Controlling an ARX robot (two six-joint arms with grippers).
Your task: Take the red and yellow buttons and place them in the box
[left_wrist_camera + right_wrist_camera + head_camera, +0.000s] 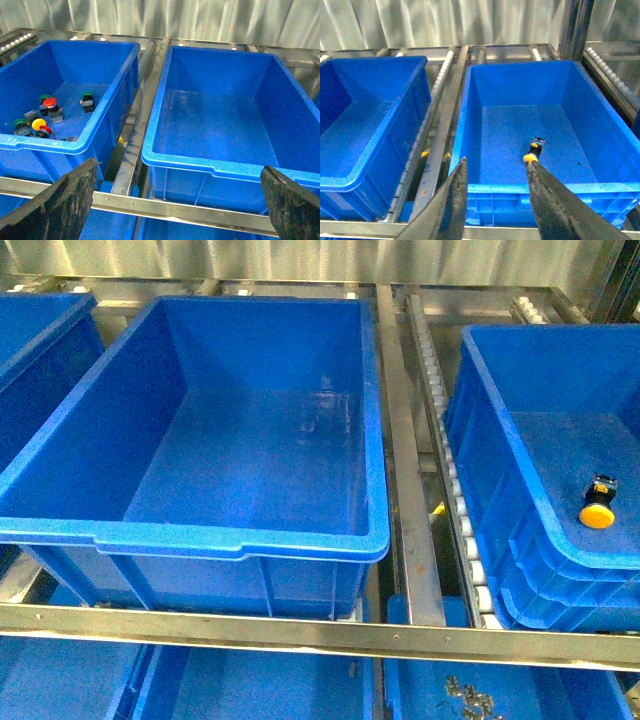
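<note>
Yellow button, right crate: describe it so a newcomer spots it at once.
In the front view, the blue crate with the stacked-looking rim sits on the right. On its floor lies one push-button, yellow cap on black body. No other button shares that crate; the other buttons cluster in the far-left crate.

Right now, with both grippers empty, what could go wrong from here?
Green buttons sit against the red and yellow buttons in the left crate, so the open left gripper could take a wrong one. The empty middle crate lies between that and the box; a drop could land there.
</note>
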